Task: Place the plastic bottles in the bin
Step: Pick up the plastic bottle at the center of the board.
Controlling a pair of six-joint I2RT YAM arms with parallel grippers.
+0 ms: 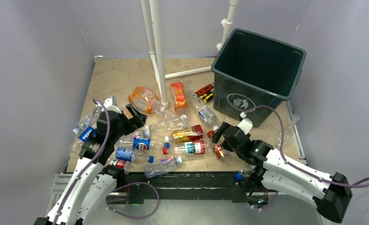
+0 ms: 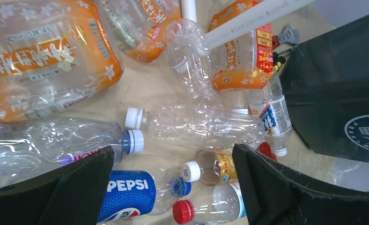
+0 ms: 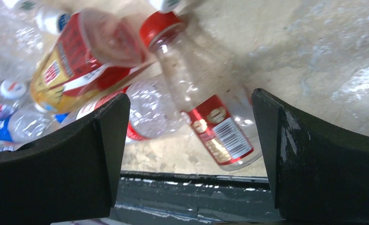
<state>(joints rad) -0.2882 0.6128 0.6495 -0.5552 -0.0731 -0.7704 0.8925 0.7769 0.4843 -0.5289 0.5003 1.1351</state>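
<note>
right gripper [image 3: 190, 93] hung wide open and empty, lined up over a red-label bottle [image 3: 210, 126] lying right by the dark near edge [image 3: 192, 192], so little room to nudge it that way. left gripper [image 2: 173, 149] gaped too, above the crushed bottle pile [image 1: 173, 136]. bin [image 1: 248, 96] stood far right, nothing visible inside, with bare table [image 1: 117, 75] behind the pile.

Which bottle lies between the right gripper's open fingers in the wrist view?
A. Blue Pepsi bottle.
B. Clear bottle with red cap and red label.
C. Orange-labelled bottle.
B: the right wrist view shows the red-capped bottle lying between the fingers of the open right gripper.
</note>
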